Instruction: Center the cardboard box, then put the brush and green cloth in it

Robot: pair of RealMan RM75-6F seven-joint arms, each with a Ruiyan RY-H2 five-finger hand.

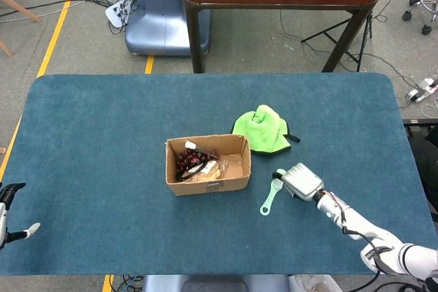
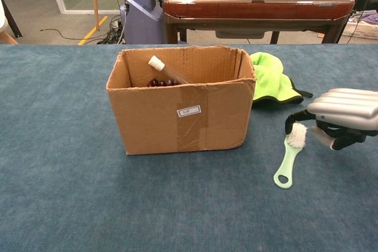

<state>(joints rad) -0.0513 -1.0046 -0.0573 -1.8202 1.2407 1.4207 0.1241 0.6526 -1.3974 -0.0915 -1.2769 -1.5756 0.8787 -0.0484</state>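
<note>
The right hand (image 1: 301, 181) has a boxy silver-grey shell over its back, ridged along the top in the chest view (image 2: 345, 105), with black fingers (image 2: 298, 116) and black parts beneath. Behind it the forearm (image 1: 352, 222) is white with dark joints, and a thin black cable runs along it (red bits show near the wrist). The left hand (image 1: 10, 213) is black with a pale fingertip.
</note>
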